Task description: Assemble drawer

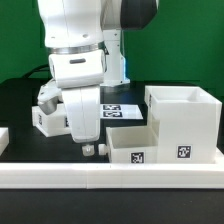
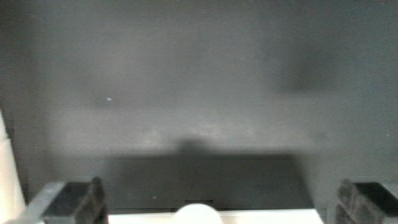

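The tall white housing (image 1: 185,120) stands open-topped on the exterior view's right, with a tag on its front. A low white tray (image 1: 130,145) sits against its left side. A second tray (image 1: 48,117) lies behind my arm on the left. My gripper (image 1: 93,147) points down at the near tray's left end. In the wrist view the gripper (image 2: 217,202) is open wide. The tray's round white knob (image 2: 196,213) sits between the dark fingers (image 2: 71,200), touching neither. A strip of the tray's wall (image 2: 276,220) shows beside the knob.
The marker board (image 1: 120,108) lies flat behind the near tray. A long low white rail (image 1: 110,176) runs along the front of the black table (image 2: 196,90). A green wall stands behind.
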